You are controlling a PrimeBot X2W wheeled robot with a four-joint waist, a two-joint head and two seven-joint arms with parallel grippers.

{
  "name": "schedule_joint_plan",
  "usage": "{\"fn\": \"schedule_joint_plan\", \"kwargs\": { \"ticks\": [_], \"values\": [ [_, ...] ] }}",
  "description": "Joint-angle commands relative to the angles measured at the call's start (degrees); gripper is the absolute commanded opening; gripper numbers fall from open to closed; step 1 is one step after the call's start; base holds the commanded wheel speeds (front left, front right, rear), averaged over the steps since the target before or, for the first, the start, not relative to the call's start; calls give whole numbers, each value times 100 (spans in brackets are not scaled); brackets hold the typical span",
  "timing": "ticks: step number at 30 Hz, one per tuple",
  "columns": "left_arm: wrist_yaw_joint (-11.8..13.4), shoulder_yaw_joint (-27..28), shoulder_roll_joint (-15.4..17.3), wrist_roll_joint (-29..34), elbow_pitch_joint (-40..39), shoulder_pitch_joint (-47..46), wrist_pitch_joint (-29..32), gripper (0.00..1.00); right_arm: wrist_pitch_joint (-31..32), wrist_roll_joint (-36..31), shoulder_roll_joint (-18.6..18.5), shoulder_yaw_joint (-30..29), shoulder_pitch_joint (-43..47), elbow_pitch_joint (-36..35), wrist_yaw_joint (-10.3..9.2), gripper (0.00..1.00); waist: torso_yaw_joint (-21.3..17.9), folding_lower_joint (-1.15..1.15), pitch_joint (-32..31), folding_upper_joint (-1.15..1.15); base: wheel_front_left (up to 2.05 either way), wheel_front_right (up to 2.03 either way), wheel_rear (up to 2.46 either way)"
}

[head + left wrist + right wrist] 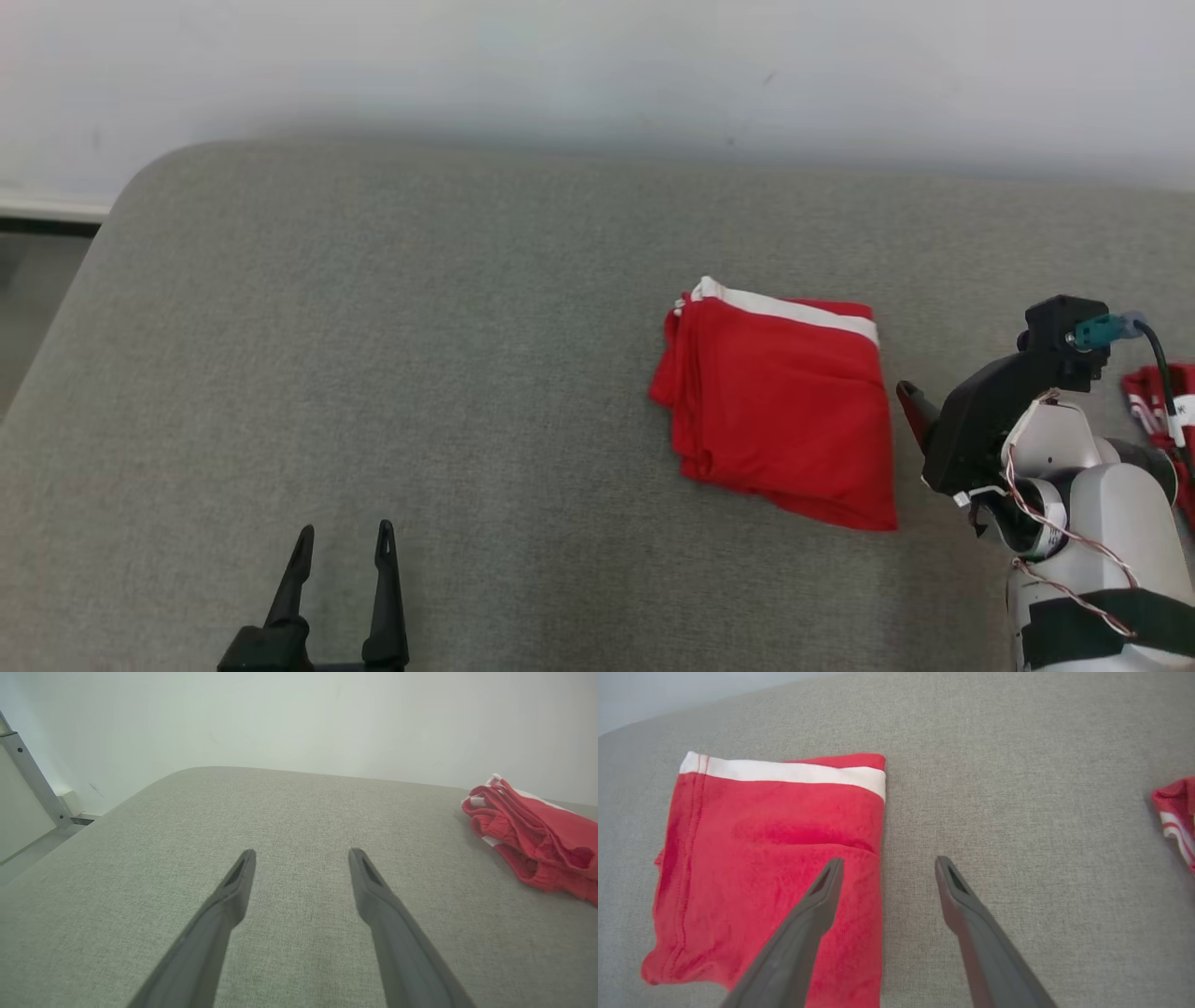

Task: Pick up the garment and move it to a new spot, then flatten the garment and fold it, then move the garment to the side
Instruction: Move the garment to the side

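1. The red garment [780, 411] is folded into a neat-ish rectangle with a white stripe along its far edge. It's lying on the grey cushion [373, 373], out toward 3 o'clock.
2. The right gripper [888, 862] hangs at the garment's 3 o'clock edge, jaws spread wide with nothing in them (one finger over red cloth, the other over bare cushion, can't tell if either touches).
3. The left gripper [344, 530] sits down at 7 o'clock, well apart from the garment, also wide open and empty.
4. Another red-and-white cloth [1153, 401] peeks in at the far 3 o'clock edge.
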Motion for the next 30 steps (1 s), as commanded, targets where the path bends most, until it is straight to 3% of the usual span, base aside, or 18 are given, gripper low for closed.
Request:
{"fn": "schedule_joint_plan", "kwargs": {
  "ticks": [1, 8, 15, 17, 23, 30],
  "values": [
    [44, -22, -6, -19, -49, -86, -16, 100, 95, -198, 10, -63, -145, 137, -16, 100, 271, -1, 268, -1, 0, 0, 0],
    [32, -143, -6, -37, -125, -196, -16, 100, 179, -596, 15, -381, -511, 786, -16, 100, 504, -1, 509, -1, 0, 0, 0],
    [97, -220, -7, -60, -138, -291, -16, 100, 309, -514, 28, -351, -652, 1534, -16, 100, 563, -1, 681, -1, 0, 0, 0],
    [109, -234, -7, -67, -139, -288, -16, 100, 341, -564, 39, -223, -653, 1693, -16, 0, 530, -1, 711, -1, 0, 0, 0],
    [122, -185, -7, -30, -218, -363, -16, 100, 205, -639, -82, 542, -853, 1743, -4, 0, 182, -1, 761, -1, 0, 0, 0],
    [61, -90, -6, 95, -384, -444, -16, 100, 262, -331, -773, 1765, -1222, 1455, -8, 0, -484, -1, 811, -1, 0, 0, 0]
  ]
}}
